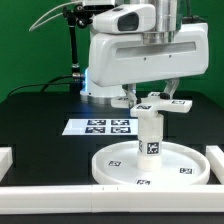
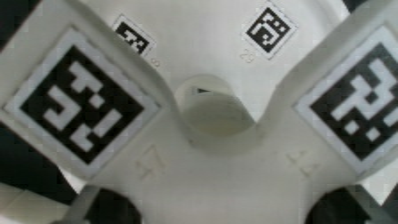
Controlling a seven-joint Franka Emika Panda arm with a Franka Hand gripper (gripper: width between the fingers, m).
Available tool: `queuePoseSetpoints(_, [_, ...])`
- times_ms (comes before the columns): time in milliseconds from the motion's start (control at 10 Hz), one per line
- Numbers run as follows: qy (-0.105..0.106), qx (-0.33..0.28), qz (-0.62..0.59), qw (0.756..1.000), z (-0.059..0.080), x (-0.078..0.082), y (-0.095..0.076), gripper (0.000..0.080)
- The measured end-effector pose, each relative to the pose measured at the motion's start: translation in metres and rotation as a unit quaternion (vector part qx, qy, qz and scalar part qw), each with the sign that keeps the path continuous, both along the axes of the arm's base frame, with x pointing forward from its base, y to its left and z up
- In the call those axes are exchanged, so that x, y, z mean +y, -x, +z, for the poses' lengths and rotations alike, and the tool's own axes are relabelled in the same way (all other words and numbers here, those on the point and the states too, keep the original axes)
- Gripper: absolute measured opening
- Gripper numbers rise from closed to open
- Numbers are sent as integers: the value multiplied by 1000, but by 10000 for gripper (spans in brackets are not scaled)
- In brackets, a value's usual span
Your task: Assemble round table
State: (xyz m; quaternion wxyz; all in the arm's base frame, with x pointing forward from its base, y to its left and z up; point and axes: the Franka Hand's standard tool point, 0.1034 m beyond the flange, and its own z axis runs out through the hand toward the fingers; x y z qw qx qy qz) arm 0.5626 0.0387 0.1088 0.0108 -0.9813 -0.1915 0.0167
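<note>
Round table parts are sitting together toward the front of a black tabletop (image 1: 40, 120), in the exterior view's right half. Nearest the camera, a long white rail (image 1: 90, 190) is running across the front edge, with shorter rails standing at either side. Just behind the front rail, the disc (image 1: 110, 165) is lying flat with its rim up and small square tags showing on its face. The post (image 1: 150, 135) is standing upright near the middle of the disc, a tag facing the camera. The cross piece (image 1: 162, 103) is sitting level on top of the post. The gripper (image 1: 152, 98) is reaching straight down onto the cross piece, its fingers on either side of it; I cannot tell whether they are pinching it or only flanking it.

Behind the disc, toward the exterior view's left, the marker board (image 1: 108, 126) is lying flat. Farthest back, the white arm (image 1: 130, 50) is rising from its base.

The wrist view is looking down at close range: the cross piece (image 2: 214, 160) is filling the picture, two large tagged arms spreading from a round hub, and the disc (image 2: 196, 30) is showing beyond with two smaller tags.
</note>
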Motion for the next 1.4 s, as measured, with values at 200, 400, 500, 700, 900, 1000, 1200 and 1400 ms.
queuePoseSetpoints(200, [0,4,7,1000,-6,-1,1,446])
queuePoseSetpoints(400, [-2,3,23,1000,-6,-3,-1,446])
queuePoseSetpoints(500, [-3,-1,27,1000,-6,-6,-2,446])
queuePoseSetpoints(700, [-3,-2,25,1000,-6,-7,-2,446])
queuePoseSetpoints(900, [-3,-2,25,1000,-6,-7,-2,446])
queuePoseSetpoints(1000, [-3,-2,25,1000,-6,-7,-2,446])
queuePoseSetpoints(1200, [-3,-2,25,1000,-6,-7,-2,446])
queuePoseSetpoints(1400, [-3,-2,20,1000,-6,-7,-2,446])
